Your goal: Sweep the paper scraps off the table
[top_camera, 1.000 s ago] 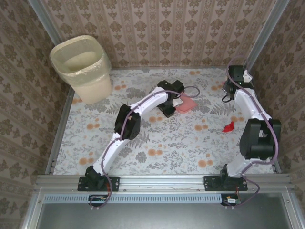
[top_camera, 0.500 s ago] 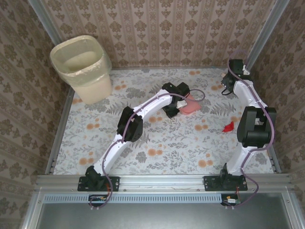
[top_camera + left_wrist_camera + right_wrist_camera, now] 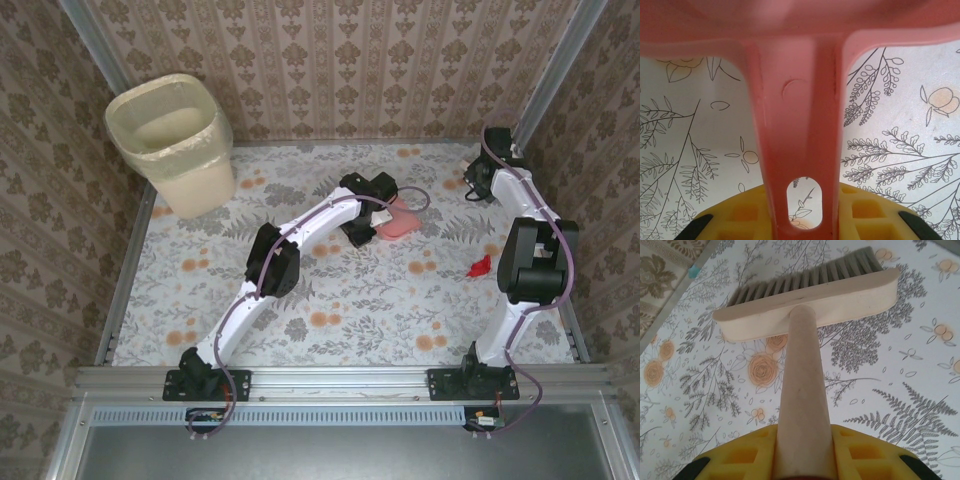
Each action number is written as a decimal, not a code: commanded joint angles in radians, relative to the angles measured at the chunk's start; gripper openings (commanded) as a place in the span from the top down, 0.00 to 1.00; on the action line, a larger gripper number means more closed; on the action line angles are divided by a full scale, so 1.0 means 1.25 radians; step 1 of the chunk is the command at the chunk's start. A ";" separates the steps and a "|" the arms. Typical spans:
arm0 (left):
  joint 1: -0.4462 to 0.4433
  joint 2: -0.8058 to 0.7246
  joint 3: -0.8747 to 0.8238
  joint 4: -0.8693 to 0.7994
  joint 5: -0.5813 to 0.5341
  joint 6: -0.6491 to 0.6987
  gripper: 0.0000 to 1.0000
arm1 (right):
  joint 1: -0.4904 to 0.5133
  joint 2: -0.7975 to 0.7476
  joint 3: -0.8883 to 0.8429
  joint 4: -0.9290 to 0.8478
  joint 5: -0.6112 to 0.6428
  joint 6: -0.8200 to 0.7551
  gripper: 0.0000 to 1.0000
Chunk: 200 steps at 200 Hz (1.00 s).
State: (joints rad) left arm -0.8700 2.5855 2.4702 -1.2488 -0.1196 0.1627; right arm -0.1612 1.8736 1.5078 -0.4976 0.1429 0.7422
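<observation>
The left gripper [image 3: 802,222] is clamped on the handle of the pink dustpan [image 3: 799,115]. The right gripper [image 3: 802,455] grasps the wooden handle of the brush [image 3: 809,297] (bristles pointing away). Since a second ago the right arm has lowered a little and the dustpan has edged right. One red paper scrap [image 3: 481,266] lies unmoved near the right edge of the table [image 3: 330,320], apart from both tools. A cream bin [image 3: 175,140] stands far left, against the patterned walls [image 3: 350,60].
</observation>
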 commanded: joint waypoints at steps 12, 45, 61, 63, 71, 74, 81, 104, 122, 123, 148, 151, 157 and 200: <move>-0.003 -0.005 0.020 -0.007 0.018 0.017 0.96 | -0.001 -0.062 -0.056 0.014 -0.079 0.057 1.00; -0.001 -0.004 0.020 -0.015 0.024 0.016 0.95 | 0.006 -0.104 -0.138 0.048 -0.139 0.112 1.00; -0.002 -0.005 0.020 -0.021 0.034 0.017 0.95 | 0.020 -0.115 -0.158 0.046 -0.168 0.125 1.00; 0.000 -0.005 0.020 -0.021 0.034 0.017 0.95 | 0.022 -0.116 -0.159 0.045 -0.171 0.127 1.00; 0.000 -0.004 0.021 -0.021 0.036 0.015 0.95 | 0.032 -0.121 -0.163 0.036 -0.178 0.130 1.00; 0.000 -0.004 0.020 -0.020 0.036 0.016 0.95 | 0.036 -0.124 -0.165 0.034 -0.180 0.131 1.00; 0.000 -0.005 0.020 -0.021 0.037 0.015 0.95 | 0.046 -0.133 -0.171 0.028 -0.181 0.136 1.00; 0.004 -0.005 0.020 -0.021 0.036 0.011 0.94 | 0.084 -0.174 -0.219 0.046 -0.182 0.159 1.00; 0.008 -0.007 0.020 -0.020 0.042 0.008 0.94 | 0.113 -0.197 -0.249 0.052 -0.197 0.180 1.00; 0.008 -0.007 0.020 -0.020 0.042 0.008 0.94 | 0.115 -0.198 -0.250 0.052 -0.197 0.182 1.00; 0.011 -0.008 0.020 -0.020 0.050 0.005 0.93 | 0.150 -0.223 -0.277 0.048 -0.216 0.209 1.00; 0.010 -0.008 0.020 -0.020 0.051 0.004 0.93 | 0.154 -0.229 -0.280 0.049 -0.217 0.212 1.00; 0.010 -0.009 0.020 -0.019 0.051 0.004 0.92 | 0.162 -0.237 -0.287 0.049 -0.217 0.219 1.00; 0.016 -0.017 0.015 -0.013 0.065 -0.001 0.87 | 0.204 -0.294 -0.336 0.061 -0.230 0.251 1.00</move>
State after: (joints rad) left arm -0.8616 2.5855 2.4702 -1.2495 -0.0662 0.1619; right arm 0.0715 1.5543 1.1233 -0.4068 -0.0967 1.0008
